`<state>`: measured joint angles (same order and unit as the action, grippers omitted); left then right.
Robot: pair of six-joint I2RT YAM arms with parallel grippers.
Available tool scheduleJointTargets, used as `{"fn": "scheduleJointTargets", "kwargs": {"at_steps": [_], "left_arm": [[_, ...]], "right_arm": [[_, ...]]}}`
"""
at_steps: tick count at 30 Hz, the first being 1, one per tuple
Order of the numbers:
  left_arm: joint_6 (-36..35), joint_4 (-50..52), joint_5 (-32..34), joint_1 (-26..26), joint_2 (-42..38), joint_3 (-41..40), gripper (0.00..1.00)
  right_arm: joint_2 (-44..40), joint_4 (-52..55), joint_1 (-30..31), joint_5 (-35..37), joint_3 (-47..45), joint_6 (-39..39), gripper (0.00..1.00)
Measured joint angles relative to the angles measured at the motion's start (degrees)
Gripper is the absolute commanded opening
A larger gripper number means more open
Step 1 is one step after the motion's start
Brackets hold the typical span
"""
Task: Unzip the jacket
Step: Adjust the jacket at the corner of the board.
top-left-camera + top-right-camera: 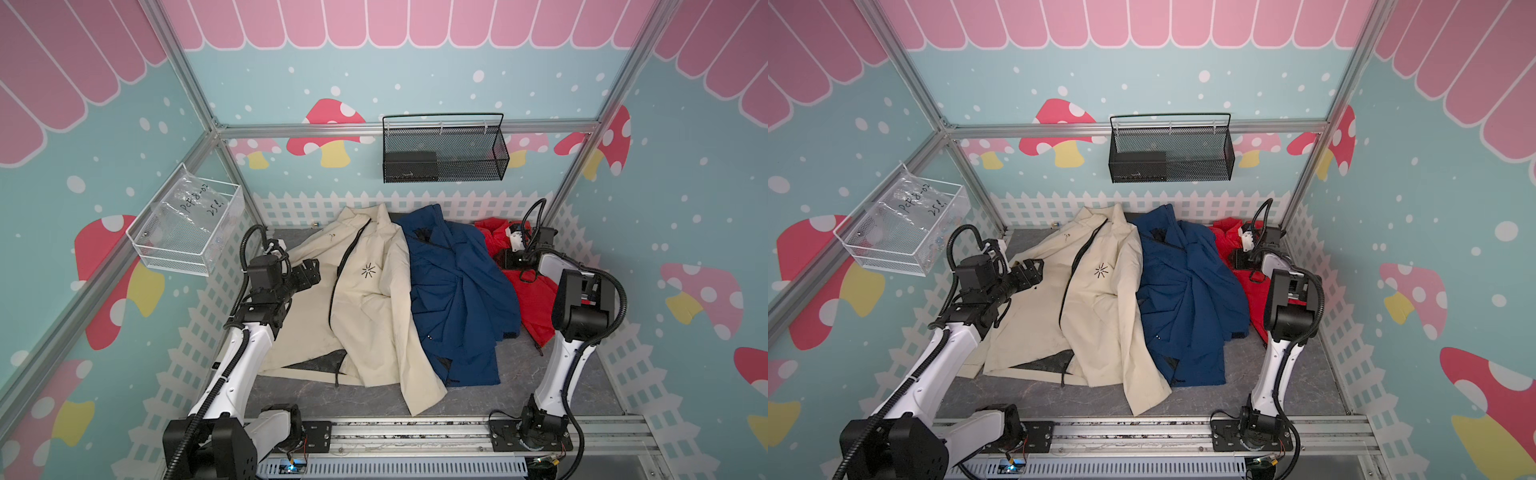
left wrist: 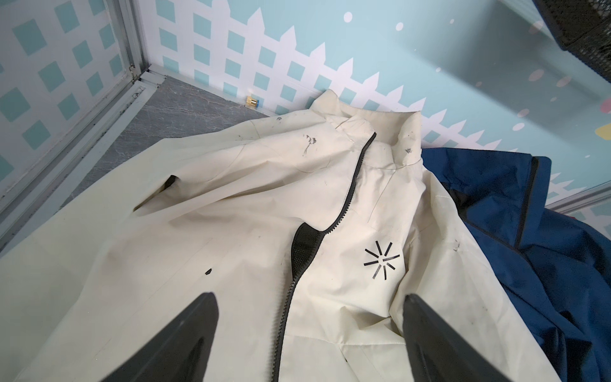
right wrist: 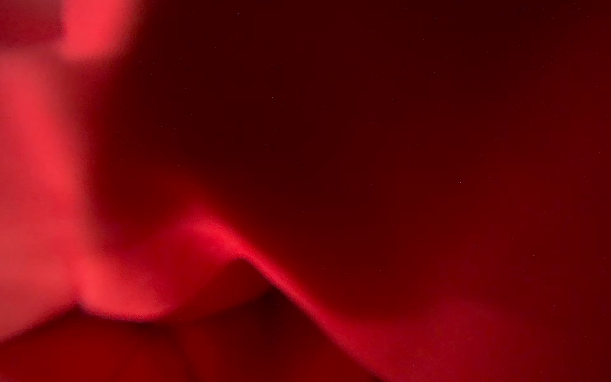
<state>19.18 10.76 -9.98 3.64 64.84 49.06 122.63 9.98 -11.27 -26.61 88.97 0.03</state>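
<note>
Three jackets lie side by side on the grey floor. A cream jacket [image 1: 370, 307] with a black zipper [image 2: 347, 197] is on the left; its front edges gape at the chest and hem, showing black mesh. A blue jacket [image 1: 461, 291] lies crumpled in the middle. A red jacket [image 1: 538, 309] is bunched at the right. My left gripper [image 2: 307, 297] hovers open over the cream jacket's chest, one finger either side of the zipper, holding nothing. My right gripper [image 1: 508, 258] is pressed into the red jacket [image 3: 396, 165]; cloth fills that wrist view and hides the fingers.
A black mesh basket [image 1: 444, 149] hangs on the back wall and a clear wire basket [image 1: 187, 228] on the left wall. A small brass fitting [image 2: 252, 101] lies by the back wall. Bare grey floor [image 1: 478, 399] shows in front of the jackets.
</note>
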Motion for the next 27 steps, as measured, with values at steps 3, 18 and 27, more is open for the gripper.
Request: {"fn": "scheduleJointTargets", "kwargs": {"at_steps": [3, 18, 27], "left_arm": [[0.0, 0.07, -0.11, 0.0, 0.48, 0.24, 0.89], [1.4, -0.11, 1.73, -0.11, 1.4, 0.24, 0.89], [0.33, -14.49, 21.09, -10.01, -1.05, -11.21, 0.9]], "right_arm": [[1.6, 1.6, 0.09, 3.13, 6.23, 3.32, 0.0], [-11.3, -6.88, -0.31, 11.65, -6.95, 16.2, 1.0], [-48.02, -27.58, -0.28, 15.26, -42.58, 16.0, 1.0]]}}
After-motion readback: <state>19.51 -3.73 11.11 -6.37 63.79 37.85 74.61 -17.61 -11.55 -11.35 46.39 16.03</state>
